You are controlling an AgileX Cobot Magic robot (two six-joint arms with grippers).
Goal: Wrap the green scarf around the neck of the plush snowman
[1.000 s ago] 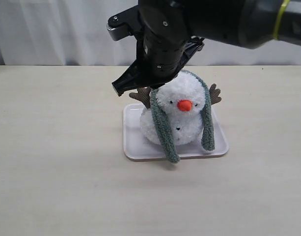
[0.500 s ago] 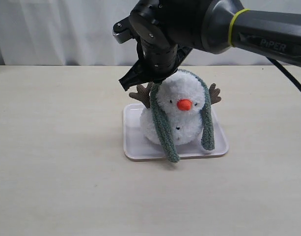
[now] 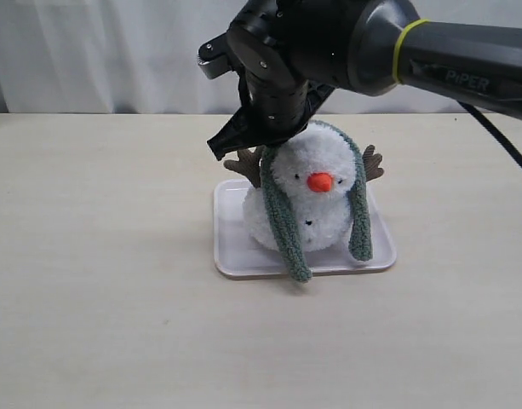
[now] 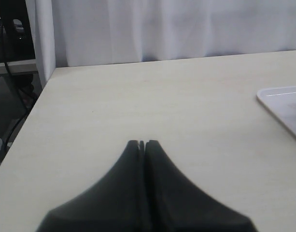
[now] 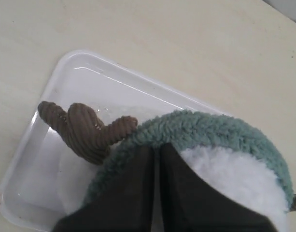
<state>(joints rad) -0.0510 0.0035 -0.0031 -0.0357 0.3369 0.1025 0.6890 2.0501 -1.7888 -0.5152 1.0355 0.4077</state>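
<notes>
Two ends of the green scarf [image 3: 282, 221] hang down either side of the plush snowman [image 3: 316, 158]'s face, its middle draped over the head, and the snowman sits upright on a white tray [image 3: 231, 256] on the beige table [image 3: 99, 256]. The right gripper [image 3: 220, 150] has its jaws pressed together, tips against the scarf just above a brown twig arm [image 3: 246, 164]. The left gripper [image 4: 142, 143], well apart from the snowman, holds its jaws closed on nothing above bare table.
</notes>
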